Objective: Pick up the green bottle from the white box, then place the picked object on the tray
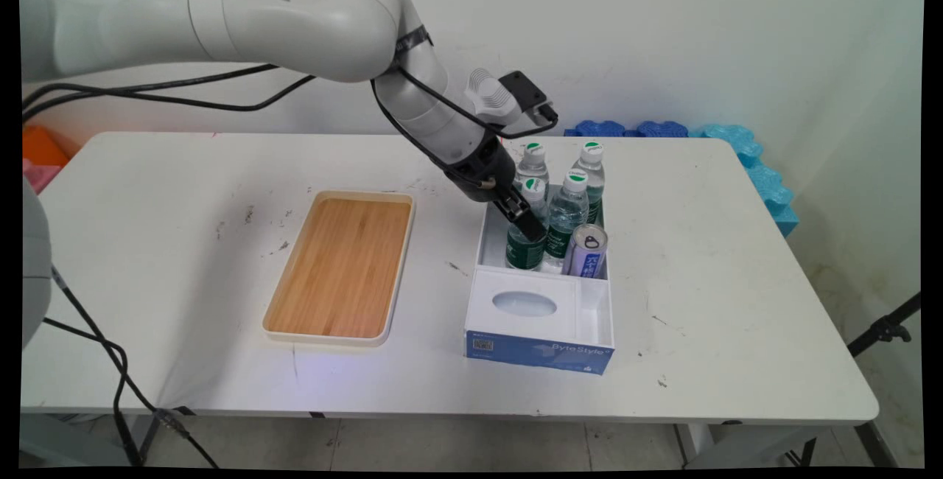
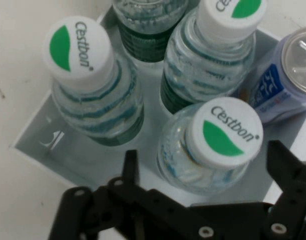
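- The near-left water bottle [image 2: 213, 150] is the one my gripper [image 2: 208, 167] straddles; it stands upright in the back compartment of the white box [image 1: 482, 243], against the box's left wall.
- I see the fingers [image 2: 285, 165] spread apart, one on each side of this bottle's body, apparently not touching it.
- I judge it full, so fairly heavy; its thin ribbed plastic would give under a hard squeeze and is probably slick. The body around the top of the green label looks the firmest hold.
- Three more bottles [image 2: 95, 85] crowd the box behind it, and a tilted can [image 2: 288, 80] leans at the box's right.
- In the main view the gripper hides this bottle's shoulder; its base is out of sight in both views.
- Left of the box lies a wooden tray [image 1: 340, 265].
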Controlling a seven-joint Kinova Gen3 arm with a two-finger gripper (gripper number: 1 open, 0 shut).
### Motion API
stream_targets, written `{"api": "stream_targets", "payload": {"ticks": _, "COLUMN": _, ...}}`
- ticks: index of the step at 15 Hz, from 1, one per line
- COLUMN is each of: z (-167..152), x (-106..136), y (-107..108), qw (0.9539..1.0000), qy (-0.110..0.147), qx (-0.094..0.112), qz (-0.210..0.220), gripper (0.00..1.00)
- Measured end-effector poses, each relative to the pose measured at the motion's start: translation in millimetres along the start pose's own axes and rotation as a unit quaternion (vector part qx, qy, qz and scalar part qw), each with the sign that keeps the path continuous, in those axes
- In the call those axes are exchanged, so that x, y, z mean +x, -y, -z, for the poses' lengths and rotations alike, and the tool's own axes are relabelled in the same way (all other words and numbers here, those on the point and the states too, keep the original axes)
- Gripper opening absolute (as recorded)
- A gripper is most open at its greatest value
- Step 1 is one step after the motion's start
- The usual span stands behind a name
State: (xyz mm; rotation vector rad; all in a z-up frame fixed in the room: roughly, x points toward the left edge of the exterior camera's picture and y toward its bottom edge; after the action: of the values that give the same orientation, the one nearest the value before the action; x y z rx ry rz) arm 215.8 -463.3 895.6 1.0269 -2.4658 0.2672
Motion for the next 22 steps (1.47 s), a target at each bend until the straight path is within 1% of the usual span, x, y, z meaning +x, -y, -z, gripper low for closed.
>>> {"api": "stream_targets", "payload": {"ticks": 1, "z": -1, "x": 0, "y": 0, "qw": 1.0, "qy": -0.002, "qx": -0.001, "qz": -0.002, "gripper": 1.0}}
{"api": "stream_targets", "payload": {"ticks": 2, "z": -3, "x": 1, "y": 0, "qw": 1.0, "qy": -0.004, "qx": -0.003, "qz": -0.004, "gripper": 0.0}}
{"api": "stream_targets", "payload": {"ticks": 7, "z": -5, "x": -1, "y": 0, "qw": 0.9998, "qy": -0.011, "qx": -0.008, "qz": -0.015, "gripper": 0.0}}
{"api": "stream_targets", "payload": {"ticks": 10, "z": 4, "x": -3, "y": 2, "qw": 0.9997, "qy": -0.012, "qx": -0.006, "qz": -0.021, "gripper": 0.0}}
{"api": "stream_targets", "payload": {"ticks": 13, "z": 31, "x": -6, "y": 7, "qw": 0.9995, "qy": -0.016, "qx": 0.001, "qz": -0.027, "gripper": 0.0}}
{"api": "stream_targets", "payload": {"ticks": 15, "z": 47, "x": -6, "y": 10, "qw": 0.9994, "qy": -0.019, "qx": 0.001, "qz": -0.029, "gripper": 0.0}}
{"api": "stream_targets", "payload": {"ticks": 19, "z": 92, "x": -3, "y": 18, "qw": 0.9988, "qy": -0.032, "qx": -0.008, "qz": -0.036, "gripper": 0.0}}
{"api": "stream_targets", "payload": {"ticks": 22, "z": 126, "x": -6, "y": 33, "qw": 0.9981, "qy": -0.039, "qx": -0.013, "qz": -0.045, "gripper": 0.0}}
